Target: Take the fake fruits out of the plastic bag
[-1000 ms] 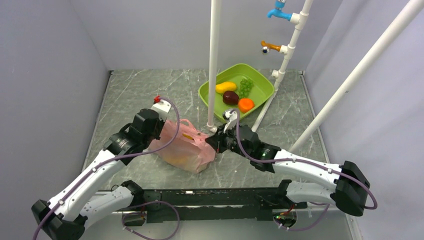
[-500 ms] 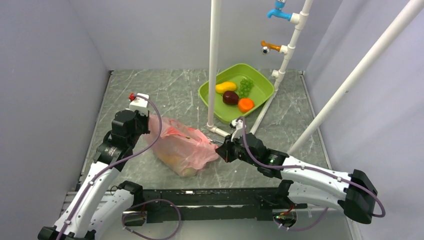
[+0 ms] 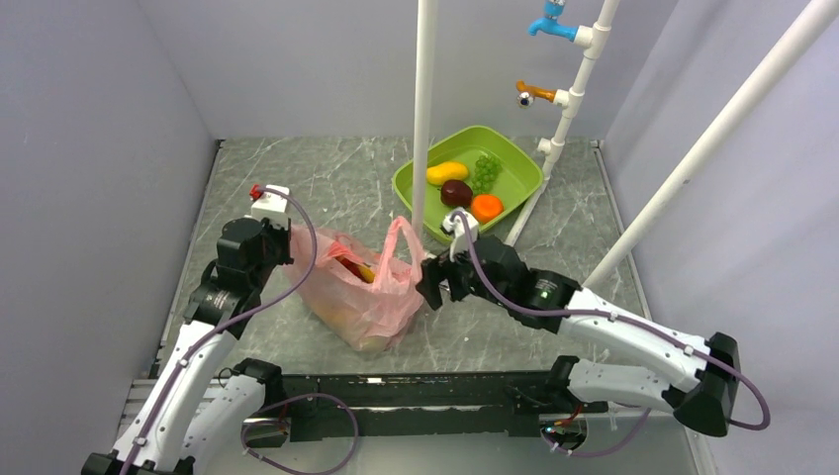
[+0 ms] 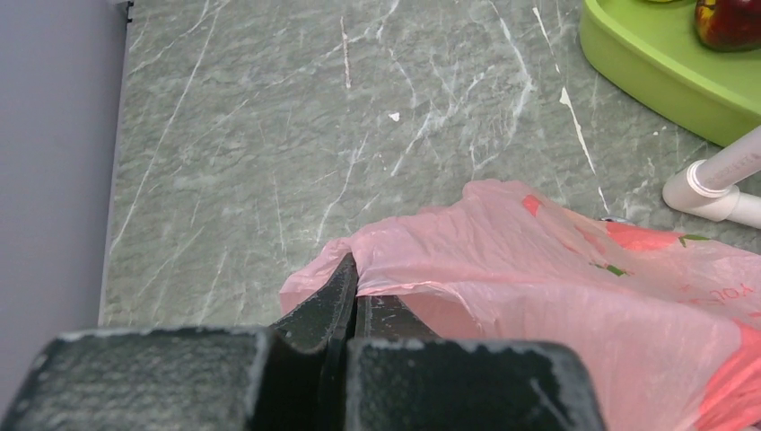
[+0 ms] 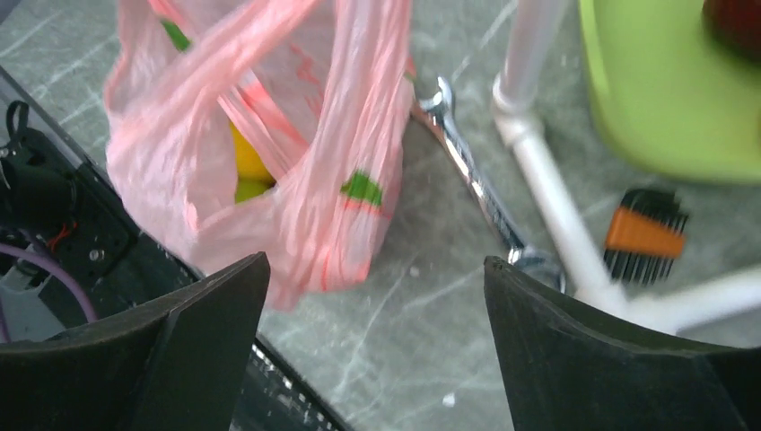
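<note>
Grey marbled desk (image 3: 297, 188), with the pink plastic bag (image 3: 361, 292) slumped near its front, one loop handle sticking up. Green tub (image 3: 514, 178) sits further back. Fake fruits (image 5: 242, 166) are inside the bag, yellow and green showing through. Left fingers (image 4: 352, 296) pressed together, pinching the bag's edge. Right fingers (image 3: 428, 284) spread wide right beside the bag, gripping nothing. Wrench (image 5: 467, 171) and small brush (image 5: 644, 235) lie by the white pipe (image 5: 538, 171).

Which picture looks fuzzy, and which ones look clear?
Right wrist view: smeared, with the pink bag, wrench and green tub all soft-edged. Left wrist view: sharp, the veins in the table crisp. Top view: sharp and evenly lit.
</note>
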You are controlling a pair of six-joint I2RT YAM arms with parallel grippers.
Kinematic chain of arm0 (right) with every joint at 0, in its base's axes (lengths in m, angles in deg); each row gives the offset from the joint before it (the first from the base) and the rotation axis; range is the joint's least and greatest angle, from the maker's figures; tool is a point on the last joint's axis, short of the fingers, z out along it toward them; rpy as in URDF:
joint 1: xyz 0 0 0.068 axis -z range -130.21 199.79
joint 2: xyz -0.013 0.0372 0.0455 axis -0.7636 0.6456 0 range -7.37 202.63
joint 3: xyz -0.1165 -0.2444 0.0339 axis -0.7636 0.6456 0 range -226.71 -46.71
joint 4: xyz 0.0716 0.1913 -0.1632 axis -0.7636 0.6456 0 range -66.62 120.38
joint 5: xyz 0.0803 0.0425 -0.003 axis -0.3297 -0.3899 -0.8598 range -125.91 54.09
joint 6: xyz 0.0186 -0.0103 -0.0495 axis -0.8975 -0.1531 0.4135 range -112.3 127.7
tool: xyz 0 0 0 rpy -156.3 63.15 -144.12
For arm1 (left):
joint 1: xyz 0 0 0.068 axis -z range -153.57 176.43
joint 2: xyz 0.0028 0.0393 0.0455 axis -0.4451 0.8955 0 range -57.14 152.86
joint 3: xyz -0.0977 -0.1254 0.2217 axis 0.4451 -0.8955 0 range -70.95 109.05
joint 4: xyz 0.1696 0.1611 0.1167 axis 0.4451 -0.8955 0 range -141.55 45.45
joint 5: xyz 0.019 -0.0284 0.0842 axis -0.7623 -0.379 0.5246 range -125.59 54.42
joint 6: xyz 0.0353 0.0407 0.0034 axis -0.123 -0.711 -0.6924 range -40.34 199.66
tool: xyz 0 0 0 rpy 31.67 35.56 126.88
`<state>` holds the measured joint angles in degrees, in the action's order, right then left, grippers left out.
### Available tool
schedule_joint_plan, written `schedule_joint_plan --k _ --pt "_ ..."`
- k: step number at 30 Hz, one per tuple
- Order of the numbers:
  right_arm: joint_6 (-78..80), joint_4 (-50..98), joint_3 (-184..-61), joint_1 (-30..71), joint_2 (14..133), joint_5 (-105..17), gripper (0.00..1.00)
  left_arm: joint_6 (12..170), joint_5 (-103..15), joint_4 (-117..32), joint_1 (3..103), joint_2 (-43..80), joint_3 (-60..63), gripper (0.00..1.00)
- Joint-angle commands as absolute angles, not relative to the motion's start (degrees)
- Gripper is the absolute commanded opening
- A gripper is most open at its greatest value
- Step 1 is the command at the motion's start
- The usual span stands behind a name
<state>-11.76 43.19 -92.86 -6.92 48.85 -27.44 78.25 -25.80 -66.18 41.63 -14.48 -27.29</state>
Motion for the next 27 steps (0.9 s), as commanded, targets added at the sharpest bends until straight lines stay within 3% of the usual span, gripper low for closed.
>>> schedule_joint_plan --k 1,12,15,18,19,22,23,27 --pt "-3.71 42.77 -102.76 -6.84 56.44 -28.47 0.95 77.75 -27.95 -63.41 41.16 -17.14 -27.99 0.00" --pt "-0.42 37.29 -114.52 -6.35 70.62 -38.72 0.98 77.51 -30.08 -62.65 41.27 -17.41 -28.24 0.00" --pt "0.78 36.34 -114.96 -6.07 70.57 -44.09 0.83 78.03 -28.22 -62.96 41.25 -17.78 -28.30 0.00" --pt "2.83 30.08 -112.31 -6.11 66.72 -51.65 0.60 79.08 -22.00 -63.24 41.20 -17.74 -28.13 0.00" --pt "3.24 27.79 -111.36 -6.04 65.38 -52.79 0.50 79.22 -18.56 -63.76 41.20 -22.49 -27.80 0.00" --pt "2.79 24.76 -113.52 -5.38 64.37 -51.07 0.06 83.30 -8.59 -65.15 40.83 -17.09 -27.11 0.00" --pt "2.41 25.20 -116.90 -4.84 65.56 -50.84 0.00 84.07 -6.19 -65.53 40.49 -17.08 -26.90 0.00" --pt "5.23 29.89 -129.38 -2.86 72.94 -51.30 0.00 87.06 1.61 -67.46 39.24 -17.65 -26.25 0.00"
